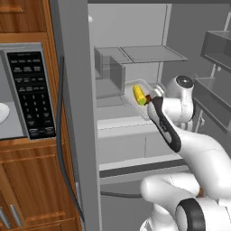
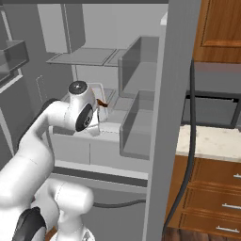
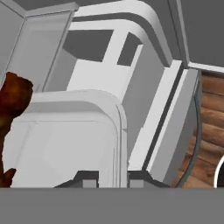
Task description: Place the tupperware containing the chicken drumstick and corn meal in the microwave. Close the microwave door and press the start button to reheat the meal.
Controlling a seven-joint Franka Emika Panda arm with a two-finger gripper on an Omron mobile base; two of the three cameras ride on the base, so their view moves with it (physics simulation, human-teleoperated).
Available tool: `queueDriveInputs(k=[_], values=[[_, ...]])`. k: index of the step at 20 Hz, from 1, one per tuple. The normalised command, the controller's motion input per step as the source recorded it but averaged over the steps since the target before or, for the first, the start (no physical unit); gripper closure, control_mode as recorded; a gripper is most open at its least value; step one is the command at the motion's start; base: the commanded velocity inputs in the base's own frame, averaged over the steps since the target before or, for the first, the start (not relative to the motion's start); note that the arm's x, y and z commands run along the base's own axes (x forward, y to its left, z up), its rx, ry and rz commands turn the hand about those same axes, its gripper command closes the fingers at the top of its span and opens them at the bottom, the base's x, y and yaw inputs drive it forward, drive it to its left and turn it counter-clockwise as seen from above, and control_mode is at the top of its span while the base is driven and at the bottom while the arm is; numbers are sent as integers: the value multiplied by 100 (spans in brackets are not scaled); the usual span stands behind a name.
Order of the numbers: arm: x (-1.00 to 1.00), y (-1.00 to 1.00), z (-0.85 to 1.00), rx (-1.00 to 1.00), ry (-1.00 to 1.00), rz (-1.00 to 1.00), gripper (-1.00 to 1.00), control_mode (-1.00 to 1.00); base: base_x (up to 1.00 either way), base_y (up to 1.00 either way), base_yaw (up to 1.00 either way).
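Since the arm's own wrist sits right in front of it, the gripper [image 3: 111, 178] is tough to read from either base camera. In the hand view the two finger tips poke up at the bottom centre, close together, with the tray's [image 3: 78, 131] rim running straight down between them, so it looks pinched narrowly on that edge, jaws only a little apart.

The tray is inside the open fridge [image 1: 74, 90], middle right of the left base view, tilted up off the shelf. You can make out the corn [image 1: 139, 94] in there, yellow-green, but the drumstick [image 3: 13, 100] is only a brown sliver behind the wrist. In the hand view it's a dark reddish lump cut off by the left edge, and I can't tell how much of it is past the frame.

From the right base view the tray is almost fully blocked by the white wrist, only a bit of rim and a brown speck showing.

The microwave [image 1: 22, 58] is at the left edge of the left base view, cropped: keypad visible, the window mostly out of frame.
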Motion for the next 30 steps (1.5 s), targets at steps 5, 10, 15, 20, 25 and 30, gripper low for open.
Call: queueDriveInputs(k=[5,10,15,20,25,30], values=[[-69,-9,3,0,21,0,100,-100,0,0,0],[-58,-25,16,0,5,-4,100,-100,0,0,0],[-29,-7,13,0,-1,-2,100,-100,0,0,0],[-46,1,23,0,-5,1,100,-100,0,0,0],[-47,7,19,0,0,5,100,-100,0,0,0],[-22,1,14,0,0,1,100,100,-23,0,0]])
